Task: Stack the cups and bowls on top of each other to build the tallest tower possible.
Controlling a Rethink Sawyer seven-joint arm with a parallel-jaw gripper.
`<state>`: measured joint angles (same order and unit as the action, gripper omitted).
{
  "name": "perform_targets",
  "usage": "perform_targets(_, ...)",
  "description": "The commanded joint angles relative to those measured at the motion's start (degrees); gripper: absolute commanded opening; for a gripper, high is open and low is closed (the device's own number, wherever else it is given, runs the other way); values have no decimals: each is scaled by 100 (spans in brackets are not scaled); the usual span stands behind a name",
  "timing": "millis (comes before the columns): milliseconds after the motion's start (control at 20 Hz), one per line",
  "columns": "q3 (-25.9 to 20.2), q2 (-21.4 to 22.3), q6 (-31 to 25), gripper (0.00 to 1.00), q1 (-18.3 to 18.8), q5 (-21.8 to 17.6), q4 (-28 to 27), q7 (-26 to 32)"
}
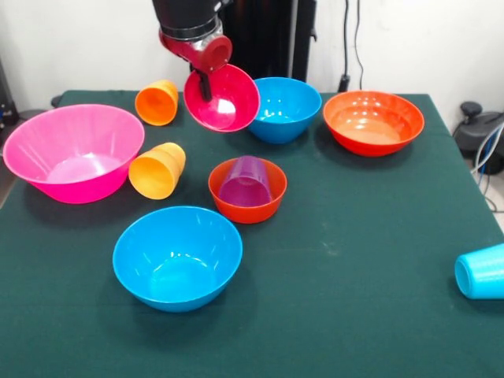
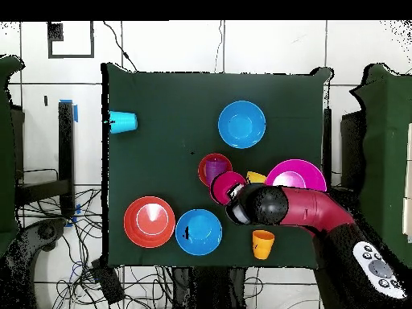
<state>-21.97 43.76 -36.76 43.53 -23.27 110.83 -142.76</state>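
My gripper [image 1: 205, 85] is shut on the rim of the small magenta bowl [image 1: 224, 98], holding it tilted in the air above the table's far middle; it also shows in the overhead view [image 2: 225, 187]. Below it the purple cup [image 1: 247, 181] lies inside the small orange bowl [image 1: 247, 206]. Two blue bowls [image 1: 178, 257] [image 1: 283, 109], the large pink bowl [image 1: 72, 151] and the wide orange-red bowl [image 1: 373, 121] stand upright. The orange cup [image 1: 157, 102] and yellow-orange cup [image 1: 156, 171] lie on their sides. The light blue cup [image 1: 480, 272] lies at the right edge.
The green table [image 1: 354, 236] has open cloth in its near right part. Cables and a black stand sit beyond the table's far right edge.
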Motion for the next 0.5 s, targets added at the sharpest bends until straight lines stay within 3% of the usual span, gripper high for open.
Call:
perform_targets(50,-327,-621,465,0,-119,110,68,206)
perform_targets(150,-493,-1117,1447,0,-317,166,-71,-140)
perform_targets(250,-570,-1331,2137,0,-559,256,-128,-460)
perform_targets(350,-349,-1325,2661,0,-1005,304,-229,-901)
perform_targets(500,85,-1289,2889,0,-1651,706,-265,-1489)
